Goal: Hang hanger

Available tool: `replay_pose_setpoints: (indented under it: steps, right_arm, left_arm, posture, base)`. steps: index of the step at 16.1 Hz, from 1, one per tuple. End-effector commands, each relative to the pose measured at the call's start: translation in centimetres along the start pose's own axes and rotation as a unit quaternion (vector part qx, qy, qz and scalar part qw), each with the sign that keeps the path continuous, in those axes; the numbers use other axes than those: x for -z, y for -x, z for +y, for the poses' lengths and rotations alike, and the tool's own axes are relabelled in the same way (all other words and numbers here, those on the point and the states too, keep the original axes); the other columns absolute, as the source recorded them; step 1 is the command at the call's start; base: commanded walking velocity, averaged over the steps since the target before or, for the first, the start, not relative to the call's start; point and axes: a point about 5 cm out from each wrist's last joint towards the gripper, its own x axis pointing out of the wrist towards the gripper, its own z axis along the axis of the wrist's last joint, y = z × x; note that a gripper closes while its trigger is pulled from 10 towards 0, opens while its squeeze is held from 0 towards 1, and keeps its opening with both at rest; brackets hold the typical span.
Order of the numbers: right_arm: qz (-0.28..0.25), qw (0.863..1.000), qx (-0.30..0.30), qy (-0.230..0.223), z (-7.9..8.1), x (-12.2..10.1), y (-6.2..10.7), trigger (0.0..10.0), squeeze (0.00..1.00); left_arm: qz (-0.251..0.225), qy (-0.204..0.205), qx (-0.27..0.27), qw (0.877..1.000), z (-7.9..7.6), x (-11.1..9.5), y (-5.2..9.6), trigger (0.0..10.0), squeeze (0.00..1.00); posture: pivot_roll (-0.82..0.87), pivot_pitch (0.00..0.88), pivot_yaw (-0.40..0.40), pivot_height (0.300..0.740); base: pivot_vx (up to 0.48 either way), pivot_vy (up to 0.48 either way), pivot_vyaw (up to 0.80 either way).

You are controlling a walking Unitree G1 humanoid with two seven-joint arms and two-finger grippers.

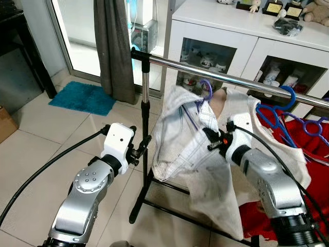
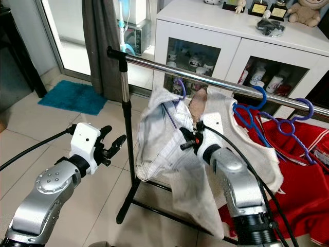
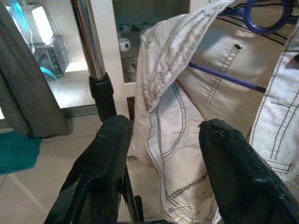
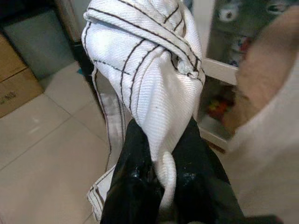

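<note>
The right gripper (image 4: 161,179) is pinched tight on a fold of the white striped shirt (image 1: 177,136), which hangs on a purple hanger (image 1: 206,88) with its hook still below the chrome rail (image 1: 216,75) near its left end. The left gripper (image 3: 163,140) hovers with its fingers spread wide and empty, just beside the rack's upright pole (image 1: 146,85). Further right along the rail hang blue hangers (image 1: 280,110) over red cloth (image 1: 308,136).

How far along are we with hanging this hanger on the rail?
Done: the purple hanger carries the white shirt, but is not yet on the rail. In hand: the right end effector is shut on shirt fabric; the left end effector is open beside the rack pole. Left: hook the hanger over the rail, then release the shirt and withdraw.
</note>
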Motion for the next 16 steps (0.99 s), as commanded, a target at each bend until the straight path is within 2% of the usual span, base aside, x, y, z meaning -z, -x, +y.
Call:
replay_pose_setpoints:
  steps: [1, 3, 7, 16]
  right_arm:
    - [-0.054, 0.998, 0.016, 0.017, -0.19, -2.06, 0.42, 0.0, 0.00]
    - [-0.051, 0.998, 0.033, 0.000, -0.21, -1.18, 0.55, 0.0, 0.00]
    - [-0.058, 0.998, 0.034, -0.015, -0.19, -1.35, 0.68, 0.0, 0.00]
    - [-0.063, 0.997, 0.036, -0.014, -0.38, -1.71, 0.55, 0.0, 0.00]
  left_arm:
    - [0.000, -0.002, -0.003, 1.000, 0.06, -0.09, -0.15, 10.0, 0.00]
    - [0.001, -0.003, -0.005, 1.000, 0.07, -0.09, -0.19, 10.0, 0.00]
    - [0.000, -0.003, -0.007, 1.000, 0.09, -0.14, -0.36, 10.0, 0.00]
    - [-0.001, -0.005, -0.003, 1.000, -0.03, -0.26, -0.66, 10.0, 0.00]
  posture:
    - [0.05, 0.000, -0.076, 0.740]
    - [0.05, 0.000, -0.083, 0.740]
    - [0.05, 0.000, -0.083, 0.740]
    - [0.04, 0.000, -0.083, 0.740]
  base:
    - [0.000, 0.000, 0.00]
    - [0.000, 0.000, 0.00]
    - [0.000, 0.000, 0.00]
    - [-0.278, 0.000, 0.00]
